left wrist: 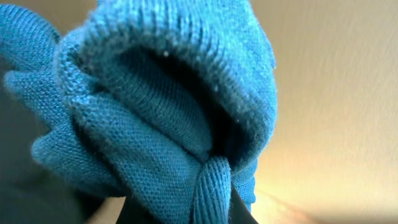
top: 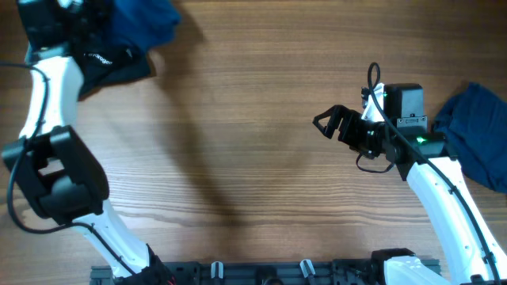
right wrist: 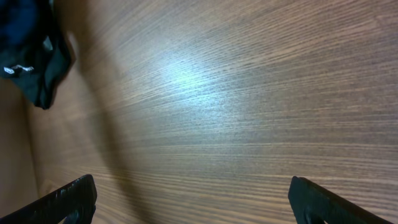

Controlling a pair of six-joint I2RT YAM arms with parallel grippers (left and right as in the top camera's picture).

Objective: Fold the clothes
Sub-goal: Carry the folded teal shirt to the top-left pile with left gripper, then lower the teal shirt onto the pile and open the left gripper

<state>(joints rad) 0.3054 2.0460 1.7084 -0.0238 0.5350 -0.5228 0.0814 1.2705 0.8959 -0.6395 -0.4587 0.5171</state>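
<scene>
A mid-blue knit garment fills the left wrist view, bunched and lifted, with a ribbed hem fold pinched at the bottom by my left gripper, which is shut on it. From overhead the same garment hangs at the far left corner beside the left arm, with darker fabric lying on the table below it. A darker blue garment lies crumpled at the right edge. My right gripper hovers over bare wood right of centre, open and holding nothing.
The wooden table spreads between the two arms. In the right wrist view, dark cloth shows at the top left. A black rail runs along the near edge.
</scene>
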